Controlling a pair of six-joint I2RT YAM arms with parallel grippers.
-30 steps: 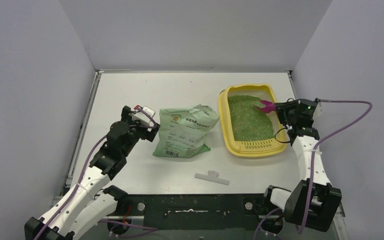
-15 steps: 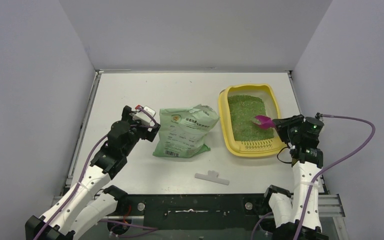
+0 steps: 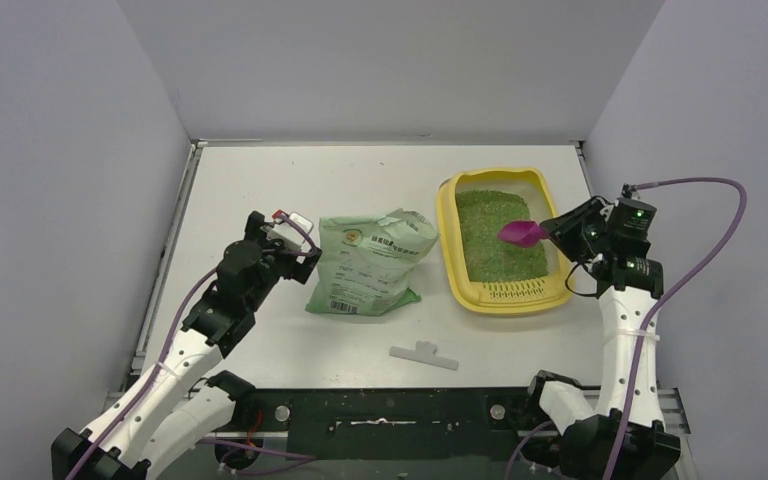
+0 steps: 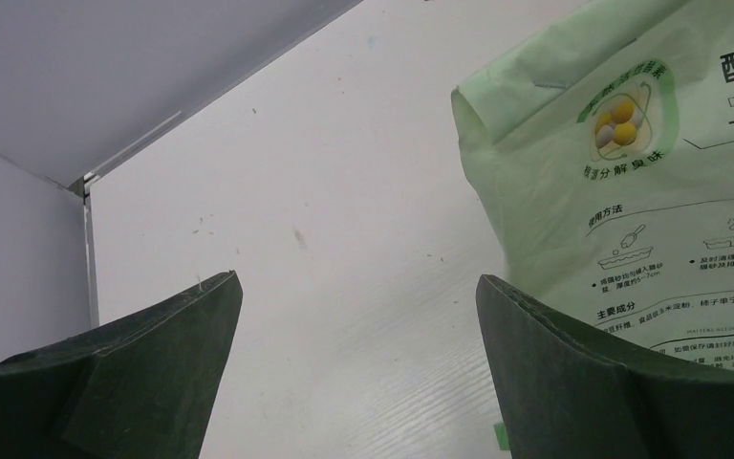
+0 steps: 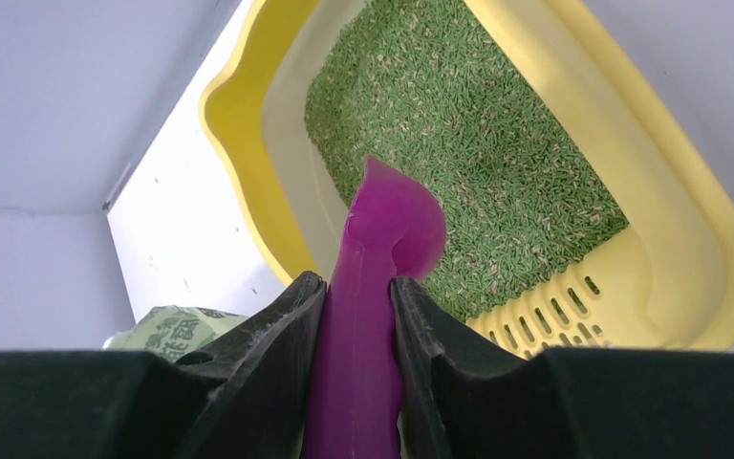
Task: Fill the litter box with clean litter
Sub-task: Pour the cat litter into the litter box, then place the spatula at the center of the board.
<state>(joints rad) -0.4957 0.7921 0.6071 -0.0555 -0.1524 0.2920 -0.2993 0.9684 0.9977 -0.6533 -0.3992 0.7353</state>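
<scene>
At the right of the top view, the box [image 3: 448, 250] lies flat on the tabletop [image 3: 260, 190], grille end toward the arms. Green litter [image 3: 485, 245] covers its floor. The right pincer [image 5: 354, 282] pinches the handle of a magenta scoop [image 5: 392, 225], whose bowl hangs over the litter and shows no green from above. The left pincer [image 4: 356, 282] is spread wide and empty, just beside the bag [image 3: 370, 265] at centre frame.

The litter is probably light, loose grain that flows and scatters, so no pincer can take it directly. It has to ride in the scoop or pour from the bag. The scoop looks stiff and smooth, so a firm hold on the handle suits it. The bag looks soft and likely to slump, so its top edge seems the best hold.
</scene>
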